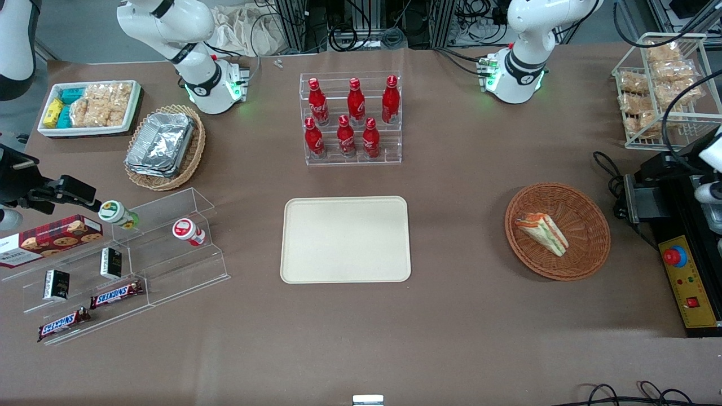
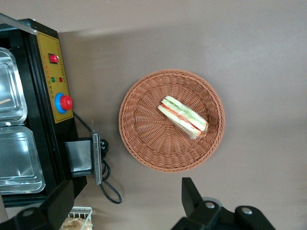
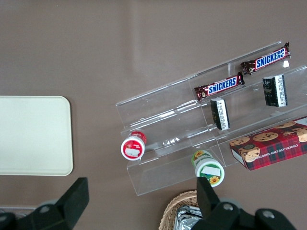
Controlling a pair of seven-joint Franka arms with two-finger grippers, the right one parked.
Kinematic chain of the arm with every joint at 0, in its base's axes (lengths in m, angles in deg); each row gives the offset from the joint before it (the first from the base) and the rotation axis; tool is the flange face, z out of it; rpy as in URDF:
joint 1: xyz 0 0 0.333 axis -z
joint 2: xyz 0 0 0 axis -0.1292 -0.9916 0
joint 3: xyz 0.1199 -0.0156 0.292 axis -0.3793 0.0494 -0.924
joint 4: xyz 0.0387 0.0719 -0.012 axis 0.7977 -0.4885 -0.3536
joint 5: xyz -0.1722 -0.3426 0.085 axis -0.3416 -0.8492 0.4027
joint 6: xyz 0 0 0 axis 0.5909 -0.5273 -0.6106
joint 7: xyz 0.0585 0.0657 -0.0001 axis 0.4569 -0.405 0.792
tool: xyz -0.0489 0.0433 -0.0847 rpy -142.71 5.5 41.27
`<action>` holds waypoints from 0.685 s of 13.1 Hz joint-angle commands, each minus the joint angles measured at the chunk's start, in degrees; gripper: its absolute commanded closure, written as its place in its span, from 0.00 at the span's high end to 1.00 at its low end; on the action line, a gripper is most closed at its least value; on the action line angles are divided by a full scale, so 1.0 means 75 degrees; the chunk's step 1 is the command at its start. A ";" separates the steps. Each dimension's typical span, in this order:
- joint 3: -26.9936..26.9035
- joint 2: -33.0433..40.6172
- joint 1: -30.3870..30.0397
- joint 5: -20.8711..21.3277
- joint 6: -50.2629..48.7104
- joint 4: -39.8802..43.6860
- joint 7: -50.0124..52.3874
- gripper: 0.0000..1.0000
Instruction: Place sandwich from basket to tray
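Left wrist view has the black two-finger gripper (image 2: pixel 120 211) poised high with fingers spread wide and empty — ready to descend on the triangular layered sandwich (image 2: pixel 183 116) lying in the round orange-brown wicker basket (image 2: pixel 144 139), while the cream rectangular tray (image 1: pixel 345 274) waits bare — well apart.

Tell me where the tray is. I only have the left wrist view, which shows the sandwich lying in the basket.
Observer: The tray lies flat on the table, sideways from the basket toward the parked arm's end, about as near to the front camera.
Operator: My gripper hangs open above the table beside the basket, and the sandwich is not yet gripped. Is anything on the tray?
Observer: Nothing lies on it. The nearest thing is a rack of red bottles, which stands farther from the front camera than the tray.
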 commanded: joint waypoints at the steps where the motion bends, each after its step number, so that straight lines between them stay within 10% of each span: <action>1: 0.0066 0.0028 -0.0070 0.0069 -0.0237 0.0170 -0.0082 1.00; 9: 0.0125 -0.0334 0.0024 0.0081 -0.0380 -0.0636 0.1761 1.00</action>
